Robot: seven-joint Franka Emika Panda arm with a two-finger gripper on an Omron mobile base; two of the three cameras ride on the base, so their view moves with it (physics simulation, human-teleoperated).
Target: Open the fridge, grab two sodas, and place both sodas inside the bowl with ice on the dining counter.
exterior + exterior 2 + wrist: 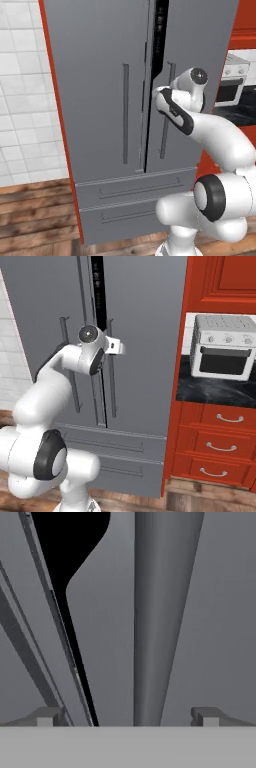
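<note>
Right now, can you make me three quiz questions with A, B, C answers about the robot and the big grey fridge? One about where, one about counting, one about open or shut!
1. Where does the toaster oven sit?
A. On the floor
B. On the black counter right of the fridge
C. On top of the fridge

2. How many drawers does the fridge have under its doors?
A. Two
B. Four
C. None

3. How is the gripper at the right door handle?
A. Shut tight beside it
B. Holding a can
C. Open, one fingertip on each side

Answers: 1 B, it stands on the dark countertop between red cabinets. 2 A, two stacked drawers show below the doors. 3 C, the hand view shows the bar between the spread tips.
</note>
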